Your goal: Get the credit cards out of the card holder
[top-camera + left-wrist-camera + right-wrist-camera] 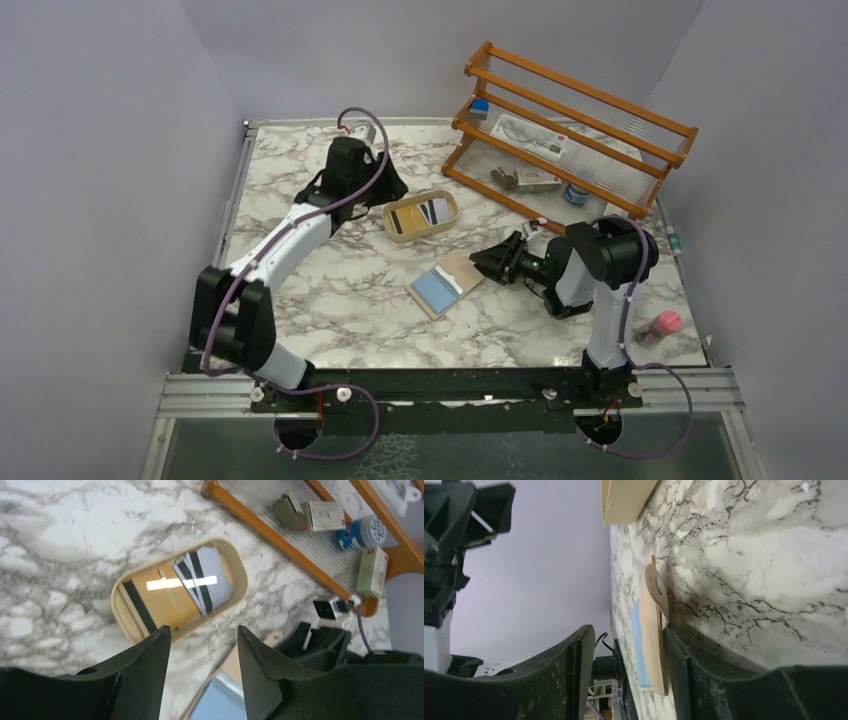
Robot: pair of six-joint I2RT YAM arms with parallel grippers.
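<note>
**Right pincer at the card holder's tab edge, both pincers released**

Right pincer: fingers partly open, nothing clamped. In its wrist view the card holder shows edge-on between the two fingers, snap tab end towards the camera.

Card holder lies open and flat on the tabletop, mid-table. The pale blue card sits on the half farther from the right pincer. From above, the holder's long axis runs from near-left to far-right, at a slant to the right pincer's reach. The right arm is clearly the nearer one.

Left pincer: also released and empty. It hovers above the oval tray, which holds several striped cards. The holder lies just beyond that tray on the near side.

Judgement: a grab at the blue card calls for reaching past the tab half.

Unclear:
- Whether the right fingers touch the holder or only flank it.
- A pale strip beside the blue card may be the whitish card; too small to confirm.
- Left fingertips are hidden under the wrist from above.
</note>
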